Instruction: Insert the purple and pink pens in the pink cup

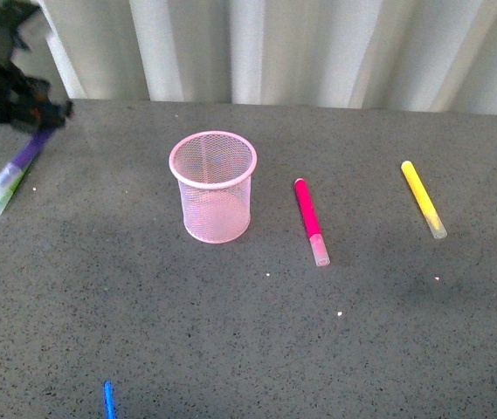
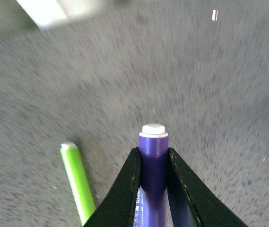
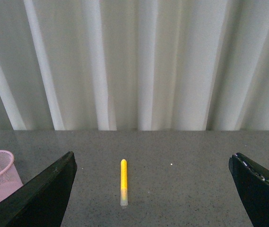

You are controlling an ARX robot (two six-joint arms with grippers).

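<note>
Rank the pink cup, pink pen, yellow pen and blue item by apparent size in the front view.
1. pink cup
2. pink pen and yellow pen, about alike, unranked
3. blue item, smallest, though cut off at the frame edge

No readable text, faint print on purple pen (image 2: 153, 158) illegible

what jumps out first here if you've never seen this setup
The pink cup stands upright mid-table with nothing in it. At the far left, the left gripper has its jaws shut on the purple pen, with a lime-green marker lying right beside it. The pink pen lies just right of the cup, and a yellow marker lies further right.
</note>
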